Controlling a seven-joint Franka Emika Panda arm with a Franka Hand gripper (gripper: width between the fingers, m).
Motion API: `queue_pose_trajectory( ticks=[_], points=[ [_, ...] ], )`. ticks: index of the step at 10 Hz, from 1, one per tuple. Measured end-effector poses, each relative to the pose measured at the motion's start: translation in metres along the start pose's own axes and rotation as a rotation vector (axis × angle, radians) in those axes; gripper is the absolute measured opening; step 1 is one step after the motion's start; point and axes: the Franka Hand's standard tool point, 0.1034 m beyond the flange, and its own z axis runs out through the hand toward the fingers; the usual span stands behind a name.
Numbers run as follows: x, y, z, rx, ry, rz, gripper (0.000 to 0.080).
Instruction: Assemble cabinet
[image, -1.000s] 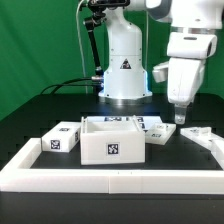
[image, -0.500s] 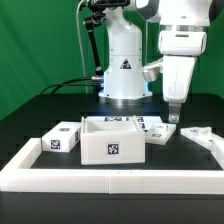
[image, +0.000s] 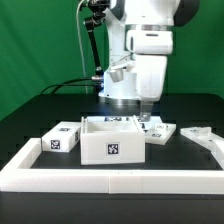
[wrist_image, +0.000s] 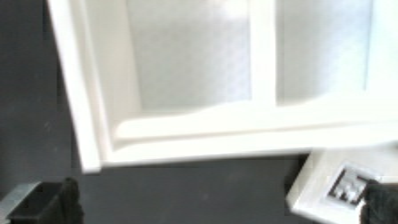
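- The end effector (image: 146, 110) hangs near the back right corner of the cabinet's box shell (image: 112, 142), at about the shell's 1 o'clock in the exterior view. Its fingers are wide apart, and they grip nothing.
- The shell rests open side up on the black table (image: 28, 118).
- A small tagged block (image: 60, 140) lies at the shell's 9 o'clock and a flat tagged panel (image: 160, 131) at its 3 o'clock.
- The wrist view is blurred and mostly shows a white grooved surface (wrist_image: 196, 70).
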Motion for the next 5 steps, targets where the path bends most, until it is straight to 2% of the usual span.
queue_pose_trajectory(
  ticks=[1, 5],
  points=[
    [-0.0107, -0.0026, 0.0018, 0.004, 0.0, 0.01, 0.0797],
    [-0.0112, -0.0033, 0.0037, 0.008, 0.001, 0.021, 0.0797]
  ],
)
